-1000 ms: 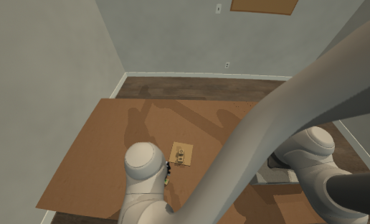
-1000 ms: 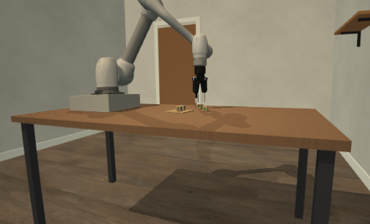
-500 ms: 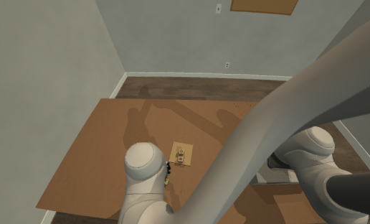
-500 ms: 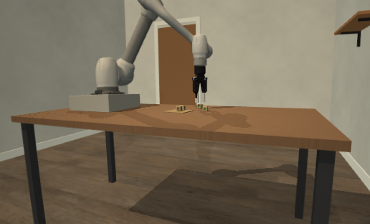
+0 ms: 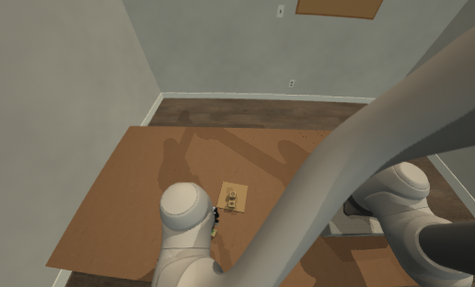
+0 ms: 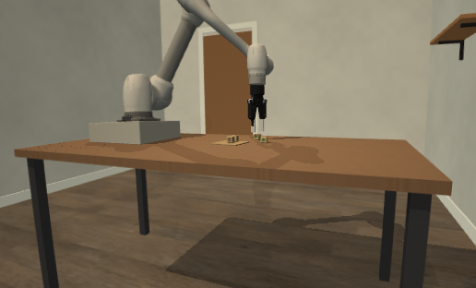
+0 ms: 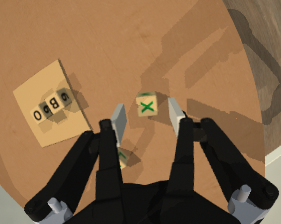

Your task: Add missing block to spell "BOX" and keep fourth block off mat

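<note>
2 blocks [image 7: 54,104] sit together on the tan mat [image 7: 32,94]; the green-X block [image 7: 147,106] lies off it.

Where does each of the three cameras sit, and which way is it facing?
Top: high at the table's side, looking down past the arm onto the table and mat.
Exterior: across the table, level, facing the base and door; whole arm shows.
Wrist: above the gripper, looking down past its fingers at the X block.
All three show the mat.
</note>
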{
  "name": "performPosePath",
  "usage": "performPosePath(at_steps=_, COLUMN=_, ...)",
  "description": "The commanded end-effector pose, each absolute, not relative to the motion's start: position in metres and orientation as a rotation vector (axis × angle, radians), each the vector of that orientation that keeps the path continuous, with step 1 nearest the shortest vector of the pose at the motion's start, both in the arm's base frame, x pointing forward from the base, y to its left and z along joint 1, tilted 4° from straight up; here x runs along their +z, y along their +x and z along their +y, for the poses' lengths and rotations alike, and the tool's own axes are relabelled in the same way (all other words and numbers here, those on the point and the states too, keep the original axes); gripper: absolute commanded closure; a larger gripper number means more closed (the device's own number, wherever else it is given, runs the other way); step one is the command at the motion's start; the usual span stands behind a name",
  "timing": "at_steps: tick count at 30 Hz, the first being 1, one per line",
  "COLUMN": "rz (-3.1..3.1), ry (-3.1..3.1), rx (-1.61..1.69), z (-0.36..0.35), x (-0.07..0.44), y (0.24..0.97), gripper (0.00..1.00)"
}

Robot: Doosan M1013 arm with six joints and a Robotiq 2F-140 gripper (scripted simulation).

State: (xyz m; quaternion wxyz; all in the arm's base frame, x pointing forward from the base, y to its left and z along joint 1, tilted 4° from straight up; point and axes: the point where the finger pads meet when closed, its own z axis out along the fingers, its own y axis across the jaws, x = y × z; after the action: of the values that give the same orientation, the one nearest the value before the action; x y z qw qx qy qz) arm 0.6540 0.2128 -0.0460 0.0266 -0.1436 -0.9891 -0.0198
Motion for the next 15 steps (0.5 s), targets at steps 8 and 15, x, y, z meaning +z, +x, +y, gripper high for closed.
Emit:
performPosePath(at_steps=8, rz=-3.053, ry=-0.455, rx=-0.065, z=0.2158, x=-0.0479, y=0.6526, gripper=0.60)
performPosePath(at_steps=15, rz=-3.053, ry=-0.455, rx=-0.065, z=0.2161, x=-0.0535, y=0.6523, gripper=0.60)
